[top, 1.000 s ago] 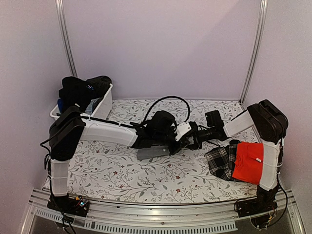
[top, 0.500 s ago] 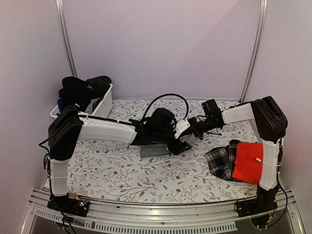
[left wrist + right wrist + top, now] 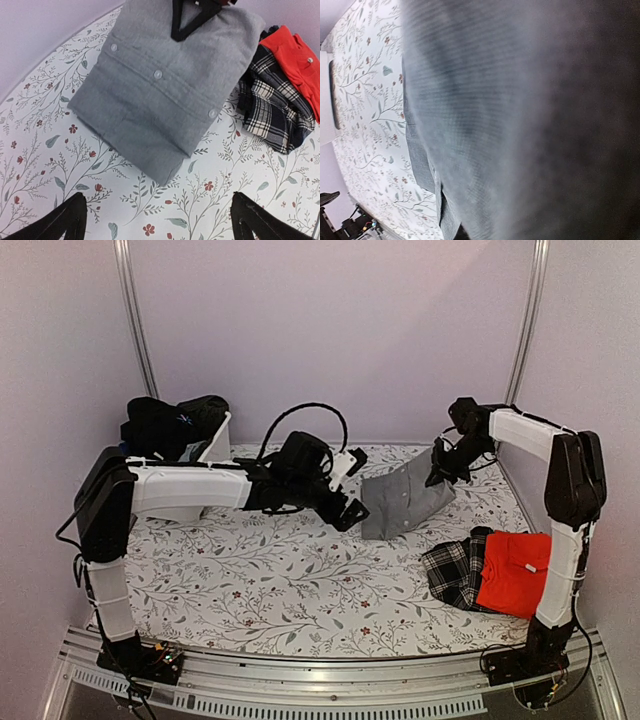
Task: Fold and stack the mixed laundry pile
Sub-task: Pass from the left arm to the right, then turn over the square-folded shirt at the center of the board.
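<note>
Grippers: left gripper (image 3: pixel 351 487) is at full spread and holds nothing. In the left wrist view its two black fingertips (image 3: pixel 65 222) sit at the bottom corners, with only floral tablecloth (image 3: pixel 45 165) between them. It is just left of the grey button-up shirt (image 3: pixel 400 502), close to its edge but not touching.

Right gripper (image 3: pixel 441 466) is clamped tight on the far-right top edge of the folded shirt (image 3: pixel 160 95). Its black fingers (image 3: pixel 197 12) pinch the cloth from above. That end is raised, and the shirt slopes down toward table centre. Can't tell whether the low end rests on the tablecloth or hangs just above it. The right wrist view is filled with blurred grey fabric (image 3: pixel 510 120), with a strip of tablecloth at left.

Shirt is folded into a rectangle, button placket up, at centre-right of the table. Black-and-white plaid cloth (image 3: pixel 455 570) lies near-right of it, and the red shirt (image 3: pixel 510 575) sits on the plaid's right side. Black garments (image 3: pixel 165 425) are heaped in the white tub (image 3: pixel 215 450) at far left.
</note>
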`<control>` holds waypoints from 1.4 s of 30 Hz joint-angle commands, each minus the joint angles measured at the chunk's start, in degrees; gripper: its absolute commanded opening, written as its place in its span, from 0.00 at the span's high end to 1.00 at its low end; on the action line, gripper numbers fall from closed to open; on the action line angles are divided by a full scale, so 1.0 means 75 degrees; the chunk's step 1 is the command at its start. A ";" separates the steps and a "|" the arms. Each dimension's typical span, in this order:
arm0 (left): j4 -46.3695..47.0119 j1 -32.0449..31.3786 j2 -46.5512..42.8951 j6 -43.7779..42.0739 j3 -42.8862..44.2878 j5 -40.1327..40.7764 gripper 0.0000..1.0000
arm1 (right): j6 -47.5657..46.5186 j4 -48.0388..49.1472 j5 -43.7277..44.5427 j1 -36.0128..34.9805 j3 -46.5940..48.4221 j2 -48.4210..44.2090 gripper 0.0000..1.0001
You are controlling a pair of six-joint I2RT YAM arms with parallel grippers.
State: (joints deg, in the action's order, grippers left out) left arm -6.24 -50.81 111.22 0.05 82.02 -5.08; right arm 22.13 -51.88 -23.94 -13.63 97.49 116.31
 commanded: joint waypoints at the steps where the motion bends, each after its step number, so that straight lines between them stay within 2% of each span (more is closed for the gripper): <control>1: -0.0614 0.0017 -0.0097 0.0204 0.0013 0.0139 0.00 | -0.1322 -0.1778 0.2477 0.0194 0.0999 -0.0370 1.00; 6: -0.1031 0.0162 -0.0110 0.0318 0.0060 0.0258 0.00 | -0.1799 -0.2731 0.5501 0.0281 0.2097 -0.0050 1.00; 9: -0.1208 0.0287 -0.0180 0.0338 -0.0022 0.0271 0.00 | -0.2209 -0.2673 0.6994 0.0299 0.2224 -0.0045 1.00; 13: -0.1350 0.0477 -0.0361 0.0346 -0.0184 0.0263 0.00 | -0.2646 -0.2487 0.8349 0.0351 0.2178 -0.0273 1.00; 16: -0.1391 0.0626 -0.0443 0.0398 -0.0285 0.0192 0.00 | -0.2926 -0.2237 0.8692 0.0277 0.2538 -0.0265 1.00; 20: -0.1505 0.0757 -0.0374 0.0432 -0.0258 0.0251 0.00 | -0.3549 -0.1838 0.9181 -0.0513 0.3209 0.0302 1.00; 24: -0.1656 0.0840 -0.0257 0.0448 -0.0094 0.0427 0.00 | -0.3932 -0.1590 0.8756 -0.1432 0.3764 0.1198 1.00; 27: -0.1768 0.0966 -0.0213 0.0585 -0.0001 0.0536 0.00 | -0.3586 -0.1737 0.8355 -0.1993 0.3577 0.2165 1.00; 32: -0.1592 0.1310 -0.0455 0.1179 -0.0336 0.0271 0.00 | -0.3138 -0.1683 0.7389 -0.2959 0.4150 0.3570 1.00; 38: -0.1096 0.1569 -0.1030 0.1896 -0.1256 -0.0166 0.00 | -0.3002 -0.1589 0.6020 -0.3646 0.4590 0.4210 1.00; 42: -0.0769 0.1815 -0.1644 0.2346 -0.1906 -0.0310 0.00 | -0.2709 -0.1504 0.4512 -0.4027 0.5147 0.4345 1.00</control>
State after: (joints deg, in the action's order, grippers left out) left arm -15.75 -39.05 103.85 12.93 71.22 -5.06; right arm -1.34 -64.55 24.08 -41.76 132.07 147.04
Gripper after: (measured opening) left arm 0.996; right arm 0.027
